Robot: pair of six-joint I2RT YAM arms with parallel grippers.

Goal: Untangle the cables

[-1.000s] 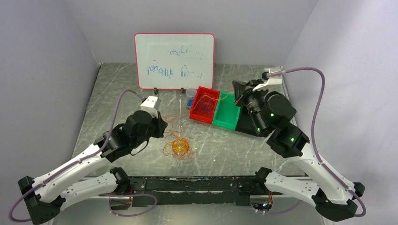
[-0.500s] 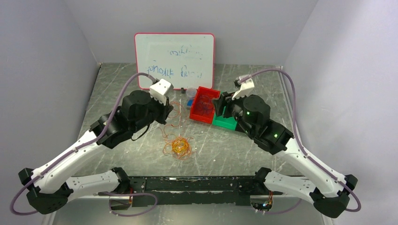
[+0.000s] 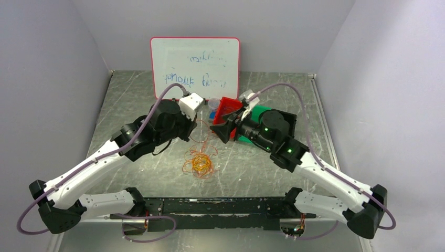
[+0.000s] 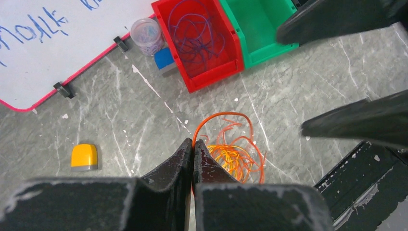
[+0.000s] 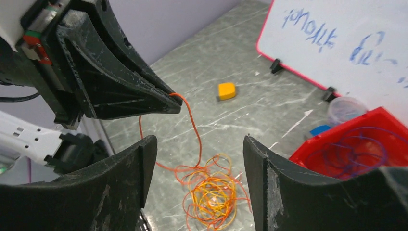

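Observation:
A small tangle of orange and yellow cables lies on the table between the arms. My left gripper is shut on one orange cable, which rises from the tangle up to its tips. In the top view the left gripper hangs above and behind the tangle. My right gripper stands open and faces the left gripper's tips. The raised orange strand hangs in front of its gap, and the tangle lies below. From above, the right gripper is close to the right of the left one.
A red bin holding a dark blue cable and a green bin stand behind the right arm. A whiteboard leans at the back, with a clear cup and a blue block before it. A yellow block lies left.
The left gripper rose and moved back-right, pulling the orange strand up from the tangle. The right arm swung left away from the bins and its jaws opened.

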